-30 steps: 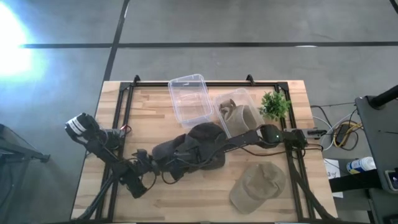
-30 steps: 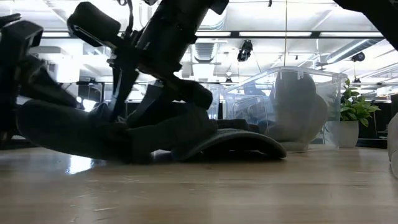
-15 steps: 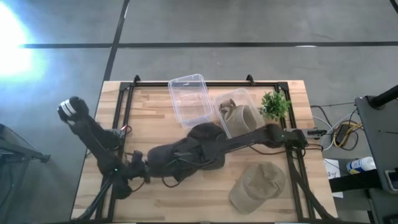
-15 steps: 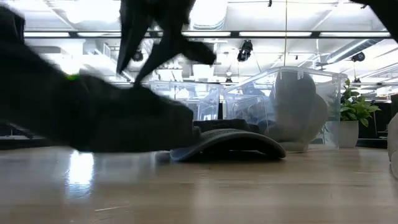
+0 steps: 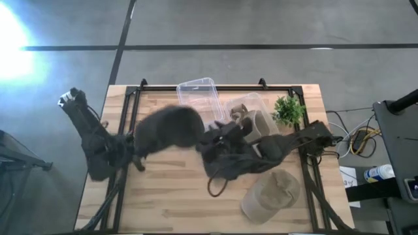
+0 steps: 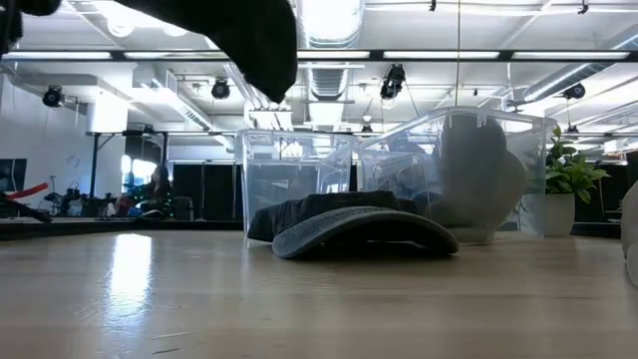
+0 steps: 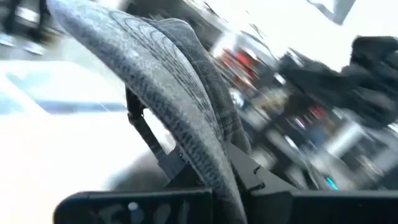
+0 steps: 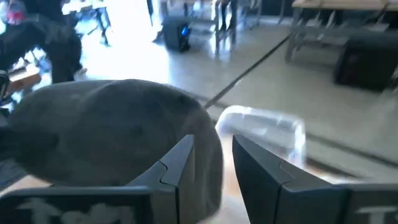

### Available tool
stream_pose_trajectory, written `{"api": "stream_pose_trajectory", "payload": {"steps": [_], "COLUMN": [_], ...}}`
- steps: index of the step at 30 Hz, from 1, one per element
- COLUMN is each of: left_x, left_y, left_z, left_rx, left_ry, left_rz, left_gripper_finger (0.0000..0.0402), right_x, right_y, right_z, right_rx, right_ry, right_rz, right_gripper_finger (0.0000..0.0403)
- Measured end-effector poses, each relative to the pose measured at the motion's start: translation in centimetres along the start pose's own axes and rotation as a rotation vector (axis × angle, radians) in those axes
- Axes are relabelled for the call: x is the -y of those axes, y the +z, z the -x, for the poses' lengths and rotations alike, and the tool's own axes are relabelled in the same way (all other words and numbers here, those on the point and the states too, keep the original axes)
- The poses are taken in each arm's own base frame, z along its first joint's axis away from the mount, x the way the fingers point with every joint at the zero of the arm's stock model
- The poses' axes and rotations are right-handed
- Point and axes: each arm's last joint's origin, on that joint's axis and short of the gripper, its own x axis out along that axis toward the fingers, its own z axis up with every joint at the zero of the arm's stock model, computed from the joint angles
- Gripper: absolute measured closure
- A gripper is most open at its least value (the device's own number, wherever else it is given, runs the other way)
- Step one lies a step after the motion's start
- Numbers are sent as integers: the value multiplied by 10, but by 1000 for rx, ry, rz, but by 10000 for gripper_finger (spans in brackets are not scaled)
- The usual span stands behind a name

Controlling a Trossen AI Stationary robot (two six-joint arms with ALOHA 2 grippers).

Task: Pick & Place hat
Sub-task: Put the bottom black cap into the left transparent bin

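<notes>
A dark grey hat point(image 5: 166, 127) hangs above the table's left half, and the low view shows it high up as the hat point(image 6: 239, 30). My left gripper point(image 5: 136, 156) is shut on it at its left end. A second dark hat point(image 5: 225, 170) lies crown up on the table at the middle, its brim point(image 6: 359, 227) resting on the wood. My right gripper point(image 8: 211, 162) is partly shut on the right end of the lifted hat. A tan hat point(image 5: 271, 192) lies near the front right. My left gripper pinches the stitched brim point(image 7: 199, 149) of the dark grey hat between its two fingers, coming at it from the table's left. The brim runs up and away from the fingers. The hat is lifted clear of the table.
Two clear containers stand at the back middle: one point(image 5: 199, 101) without a hat, the other point(image 5: 251, 117) holding a tan hat. A small potted plant point(image 5: 289, 109) stands at the back right. Bare wood point(image 5: 163, 202) lies along the front left.
My left gripper has shut on the dark grey hat's brim and swung up and toward the table's far left. The hat came off the pile and is lifted clear. My right gripper has risen with the same hat, leaving the second dark hat on the table.
</notes>
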Motion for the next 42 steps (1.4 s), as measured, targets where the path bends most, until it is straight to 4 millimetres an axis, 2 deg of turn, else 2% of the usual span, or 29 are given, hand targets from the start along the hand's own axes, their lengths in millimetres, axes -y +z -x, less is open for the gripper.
{"api": "stream_pose_trajectory", "payload": {"steps": [5,11,14,16,19,21,24,30,37,42], "left_x": [-5,-14,-30,-45,-63,-73,-86,-97,-114,-116], "left_y": [27,59,79,87,92,91,78,52,25,24], "left_z": [-38,-104,-137,-158,-186,-205,-230,-266,-277,-268], "left_rx": [67,11,-60,-127,-243,-330,-444,-558,-761,-860], "left_ry": [102,132,246,361,414,416,447,479,475,492], "left_rz": [61,19,13,-11,-12,17,51,30,-51,-132], "left_gripper_finger": [395,395,395,395,395,395,394,393,393,392], "right_x": [19,29,33,34,35,36,36,35,33,32], "right_y": [19,10,6,3,1,0,-1,-4,-13,-20], "right_z": [4,2,2,4,7,8,8,7,8,7], "right_rx": [20,-95,-144,-157,-171,-181,-188,-195,-231,-257], "right_ry": [-28,-28,-37,-45,-49,-47,-47,-49,-40,-42], "right_rz": [-4,-25,-51,-53,-59,-58,-58,-65,-48,-49], "right_gripper_finger": [296,296,296,296,296,296,296,296,296,296]}}
